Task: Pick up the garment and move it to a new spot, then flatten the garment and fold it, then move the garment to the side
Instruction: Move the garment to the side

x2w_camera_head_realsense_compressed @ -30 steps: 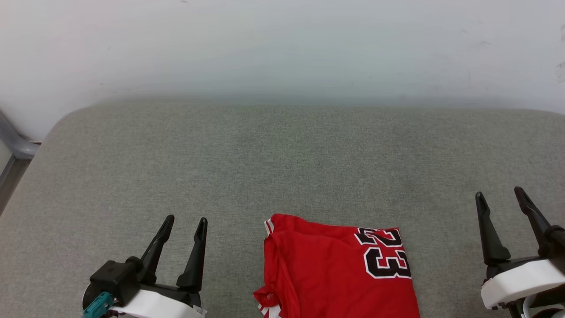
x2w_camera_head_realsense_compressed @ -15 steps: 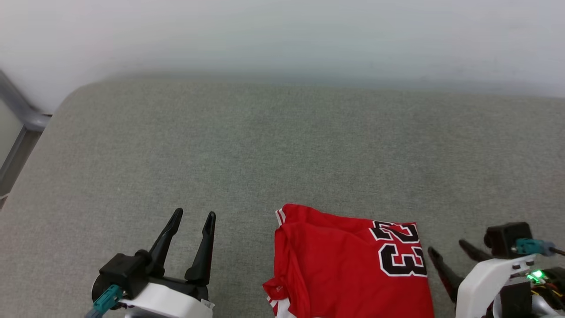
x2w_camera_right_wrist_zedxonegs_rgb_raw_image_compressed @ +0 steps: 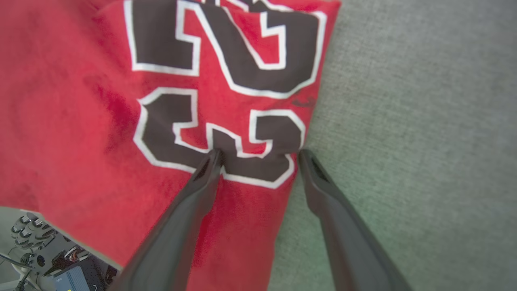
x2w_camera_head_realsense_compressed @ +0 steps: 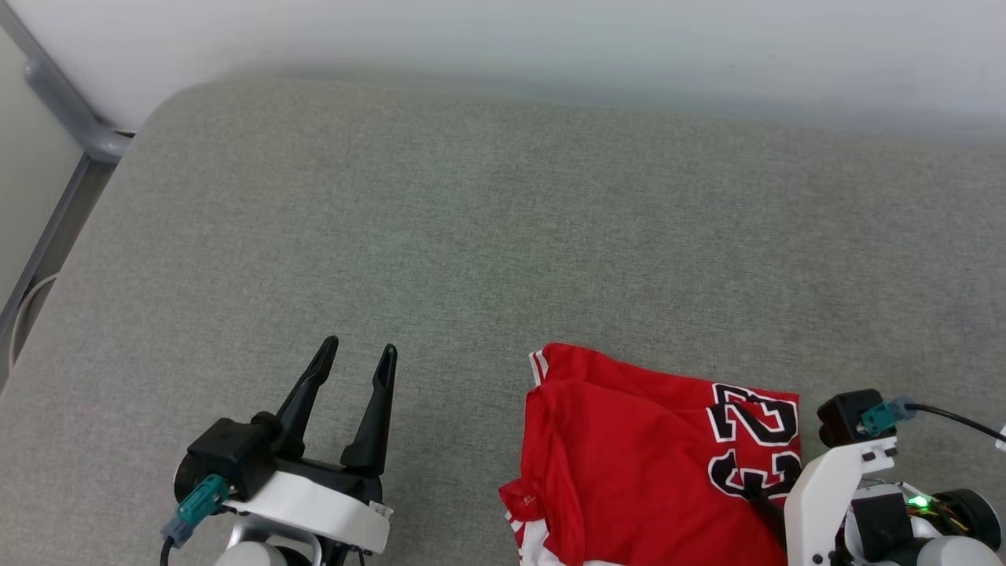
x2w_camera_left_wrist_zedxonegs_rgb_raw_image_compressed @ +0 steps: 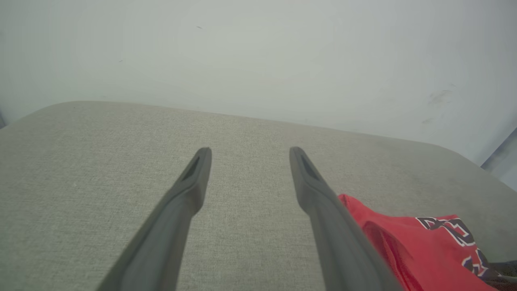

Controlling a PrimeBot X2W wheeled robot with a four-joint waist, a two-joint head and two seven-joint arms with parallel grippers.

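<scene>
**Both pincers wide, red garment at the right one**

Far out to the left of the left pincer (x2w_camera_head_realsense_compressed: pixel 359 346), a grey metal rail (x2w_camera_head_realsense_compressed: pixel 71 118) runs along the corner of the grey cloth-covered worktop (x2w_camera_head_realsense_compressed: pixel 471 236). A thin pale cable (x2w_camera_head_realsense_compressed: pixel 23 306) loops beside that rail. A pale wall (x2w_camera_head_realsense_compressed: pixel 550 39) closes off the back, well beyond the fingertips of both pincers.

The left pincer hangs over bare grey cloth with its fingers spread wide and nothing between them. A teal plug (x2w_camera_head_realsense_compressed: pixel 196 507) sticks out of its wrist. Nothing lies in front of it.

To its right, well apart from it, lies the garment (x2w_camera_head_realsense_compressed: pixel 644 456), folded into a flat red slab near the front of the worktop. Its striped trim (x2w_camera_head_realsense_compressed: pixel 538 362) shows at the far left corner. The far edge slants, with the left corner farther off than the right. The side edges run back toward the robot and are cut off, so I cannot tell its long axis. The black-and-white 23 (x2w_camera_head_realsense_compressed: pixel 754 440) lies on its side along the right-hand edge, with the 2 farther off and the 3 nearer.

The right pincer (x2w_camera_right_wrist_zedxonegs_rgb_raw_image_compressed: pixel 260 153) points down at that edge and is spread wide, holding nothing. One finger is over the 3 and the other is at the hem over grey cloth. I cannot tell whether they touch.
</scene>
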